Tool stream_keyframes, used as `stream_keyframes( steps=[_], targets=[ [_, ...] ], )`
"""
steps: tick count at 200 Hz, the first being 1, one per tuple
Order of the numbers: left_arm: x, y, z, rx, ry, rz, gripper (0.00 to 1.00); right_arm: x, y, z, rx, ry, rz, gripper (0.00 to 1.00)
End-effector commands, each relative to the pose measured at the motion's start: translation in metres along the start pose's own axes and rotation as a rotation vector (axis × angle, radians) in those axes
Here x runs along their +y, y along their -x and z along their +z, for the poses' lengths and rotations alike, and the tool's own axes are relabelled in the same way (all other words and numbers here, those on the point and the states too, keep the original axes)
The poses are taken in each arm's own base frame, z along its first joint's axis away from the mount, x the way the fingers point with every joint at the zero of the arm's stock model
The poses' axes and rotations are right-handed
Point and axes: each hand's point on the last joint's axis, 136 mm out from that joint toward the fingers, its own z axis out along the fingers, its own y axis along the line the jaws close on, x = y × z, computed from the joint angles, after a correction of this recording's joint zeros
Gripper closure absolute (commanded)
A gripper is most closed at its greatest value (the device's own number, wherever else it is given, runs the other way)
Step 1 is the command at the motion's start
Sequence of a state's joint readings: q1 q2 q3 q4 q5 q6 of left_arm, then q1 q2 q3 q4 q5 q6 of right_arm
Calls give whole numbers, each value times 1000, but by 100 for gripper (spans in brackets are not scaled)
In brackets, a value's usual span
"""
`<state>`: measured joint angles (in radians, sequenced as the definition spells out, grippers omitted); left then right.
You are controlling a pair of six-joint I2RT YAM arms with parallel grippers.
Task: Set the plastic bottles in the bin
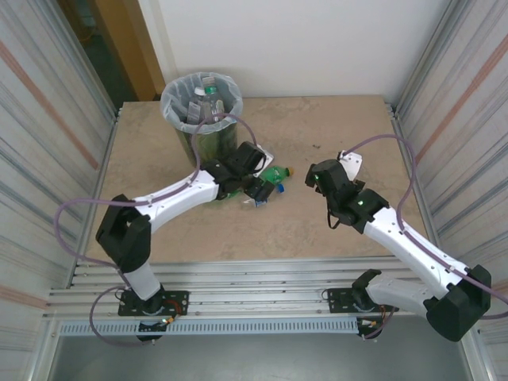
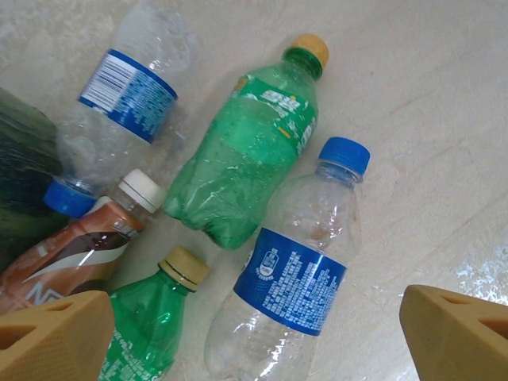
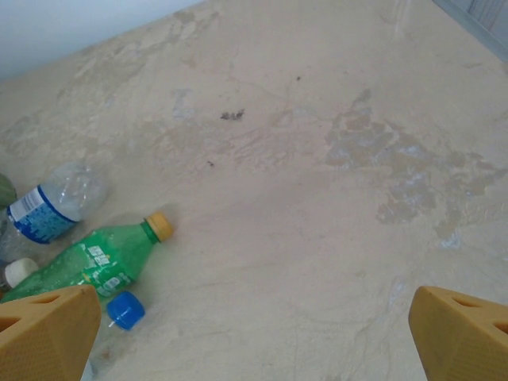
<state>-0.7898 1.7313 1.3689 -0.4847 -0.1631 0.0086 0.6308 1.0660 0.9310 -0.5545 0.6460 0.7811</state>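
The beige table (image 1: 317,230) is mottled with paler, cloudy patches. The tall dark shiny cylindrical bin (image 1: 208,144) wears a translucent pale grey liner. A green plastic bottle (image 2: 246,151) has a yellow-orange cap and white lettering. A crumpled clear plastic bottle (image 2: 119,95) and a smoother clear plastic bottle (image 2: 290,278) each carry a blue label with white print and a blue cap. A brown plastic bottle (image 2: 67,254) has a white cap and a white swirl. A second green plastic bottle (image 2: 147,321) has a pale yellow cap. The left pincer (image 2: 255,333) and right pincer (image 3: 254,329) have ochre-yellow fingers (image 2: 51,337).
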Motion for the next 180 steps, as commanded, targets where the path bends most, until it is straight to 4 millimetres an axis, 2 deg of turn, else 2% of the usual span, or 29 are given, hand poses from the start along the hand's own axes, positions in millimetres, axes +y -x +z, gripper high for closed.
stream_keyframes(
  steps=[1, 77, 104, 118, 180],
  targets=[
    [-2, -8, 10, 76, 32, 52, 8, -9, -2, -3, 15, -9, 47, 2],
    [-20, -10, 41, 185, 60, 110, 17, -15, -3, -4, 26, -26, 59, 2],
    [-24, -13, 46, 207, 69, 128, 18, -16, -3, -4, 25, -28, 61, 2],
    [-26, -15, 50, 215, 66, 133, 23, -17, -3, -4, 23, -31, 61, 2],
    [-35, -22, 64, 247, 47, 144, 31, -20, -3, -4, 24, -38, 61, 2]
  ],
)
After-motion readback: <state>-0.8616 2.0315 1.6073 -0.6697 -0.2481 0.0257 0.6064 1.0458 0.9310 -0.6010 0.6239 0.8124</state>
